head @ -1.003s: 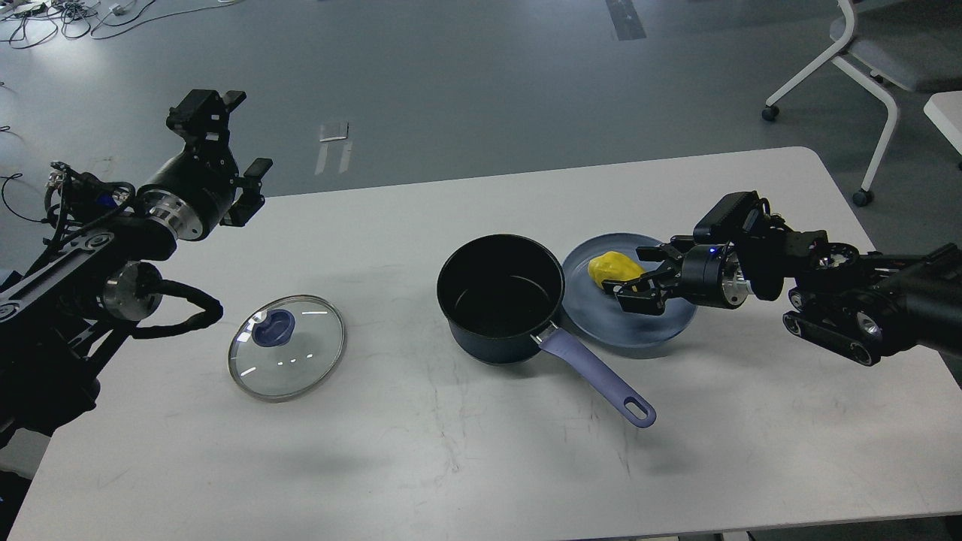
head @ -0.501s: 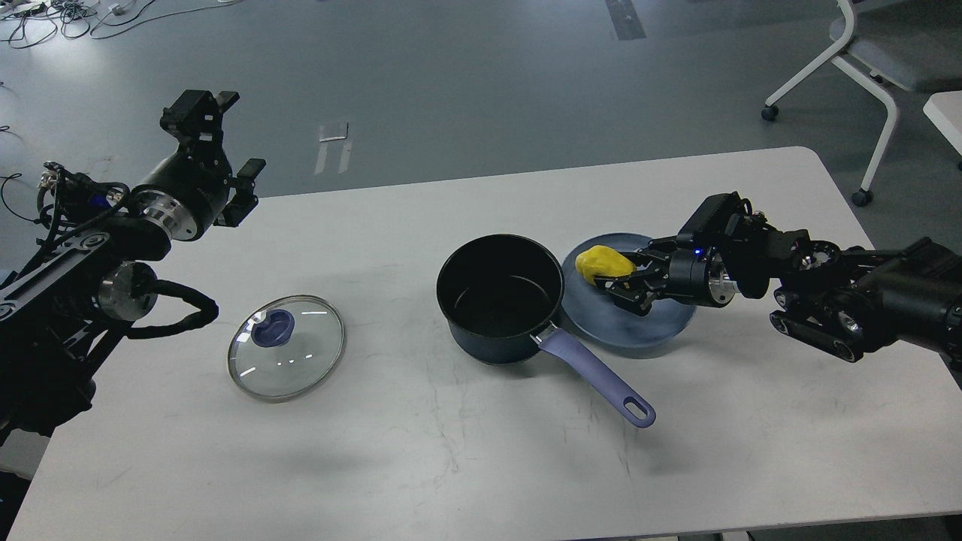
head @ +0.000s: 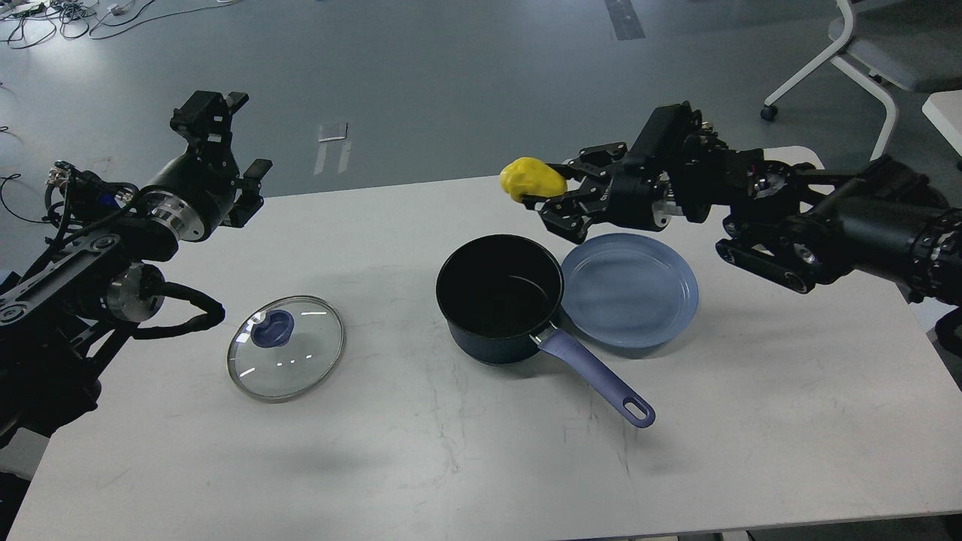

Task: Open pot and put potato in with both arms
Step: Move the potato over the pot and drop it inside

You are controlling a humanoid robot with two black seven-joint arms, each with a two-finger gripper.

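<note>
The dark navy pot (head: 500, 300) stands open at the table's middle, its lavender handle (head: 597, 379) pointing front right. Its glass lid (head: 286, 346) with a blue knob lies flat on the table to the left. My right gripper (head: 543, 194) is shut on the yellow potato (head: 532, 179) and holds it in the air, above and just behind the pot's far rim. My left gripper (head: 225, 143) is open and empty, raised over the table's back left edge, far from the pot.
A blue-grey plate (head: 630, 289) lies bare right of the pot, touching it. The white table (head: 481, 466) has a bare front area. A white chair (head: 872, 52) stands on the floor at the back right.
My right gripper has lifted the potato off the plate and carried it up and left, to above the pot's far rim. The plate is now bare. The left arm has barely moved.
</note>
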